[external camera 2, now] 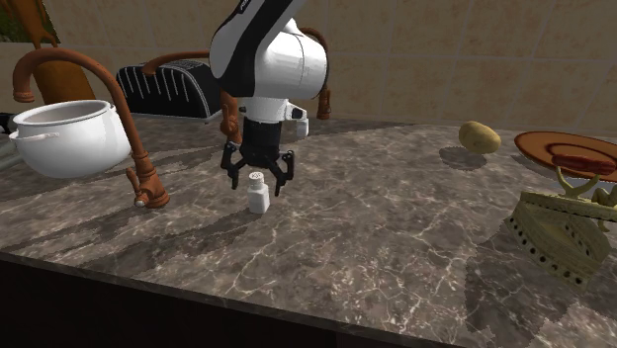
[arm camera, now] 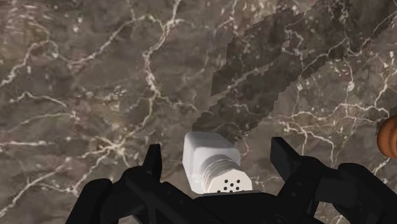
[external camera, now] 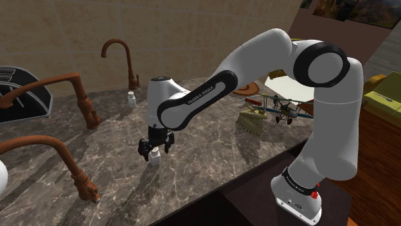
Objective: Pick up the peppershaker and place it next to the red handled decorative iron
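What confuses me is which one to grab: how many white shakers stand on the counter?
2. One shaker stands within the open tool; the other shaker stands beside the far faucet. More may hide behind the arm.

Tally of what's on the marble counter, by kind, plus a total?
White shakers: 2
Rust-brown curved faucets: 3
White round pot: 1
Black ribbed appliance: 1
Tan potato: 1
Brown round plate: 1
Olive-yellow decorative iron: 1
Model biplane: 1
Total: 11 identifiable
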You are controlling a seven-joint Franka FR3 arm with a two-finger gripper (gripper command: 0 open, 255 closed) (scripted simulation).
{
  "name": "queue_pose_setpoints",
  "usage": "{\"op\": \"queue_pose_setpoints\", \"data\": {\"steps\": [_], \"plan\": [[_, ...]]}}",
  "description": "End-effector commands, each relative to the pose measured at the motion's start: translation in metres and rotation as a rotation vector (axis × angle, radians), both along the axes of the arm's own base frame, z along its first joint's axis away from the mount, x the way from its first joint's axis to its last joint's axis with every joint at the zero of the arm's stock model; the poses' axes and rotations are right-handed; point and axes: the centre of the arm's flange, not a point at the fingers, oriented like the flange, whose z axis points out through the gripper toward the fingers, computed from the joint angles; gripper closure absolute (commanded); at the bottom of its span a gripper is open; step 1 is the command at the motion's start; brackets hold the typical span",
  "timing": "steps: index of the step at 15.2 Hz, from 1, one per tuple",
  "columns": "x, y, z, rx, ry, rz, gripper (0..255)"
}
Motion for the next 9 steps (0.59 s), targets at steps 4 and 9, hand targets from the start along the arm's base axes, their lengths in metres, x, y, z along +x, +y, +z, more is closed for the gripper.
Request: {"op": "queue_pose_setpoints", "data": {"steps": [4,9], "plan": [[0.0,0.0,-0.0001,0.0,0.0,0.0,255],[0.0,0.0001,-0.0001,0.0,0.0,0.0,255]]}}
